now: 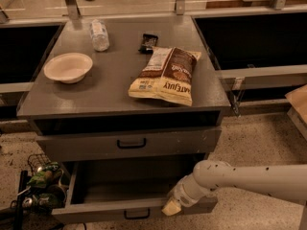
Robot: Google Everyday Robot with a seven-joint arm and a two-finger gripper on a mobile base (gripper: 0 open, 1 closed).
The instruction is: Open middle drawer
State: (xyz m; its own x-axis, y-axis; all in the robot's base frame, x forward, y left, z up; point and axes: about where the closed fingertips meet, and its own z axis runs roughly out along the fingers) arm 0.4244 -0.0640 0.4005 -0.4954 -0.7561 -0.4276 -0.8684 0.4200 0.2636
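My white arm's cream-tipped gripper sits at the front panel's top edge of the wide grey middle drawer, which stands pulled out. Beyond, a brown-and-white snack bag lies on the grey worktop.

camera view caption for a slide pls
Gripper at the front edge of the pulled-out middle drawer, below the shut top drawer.
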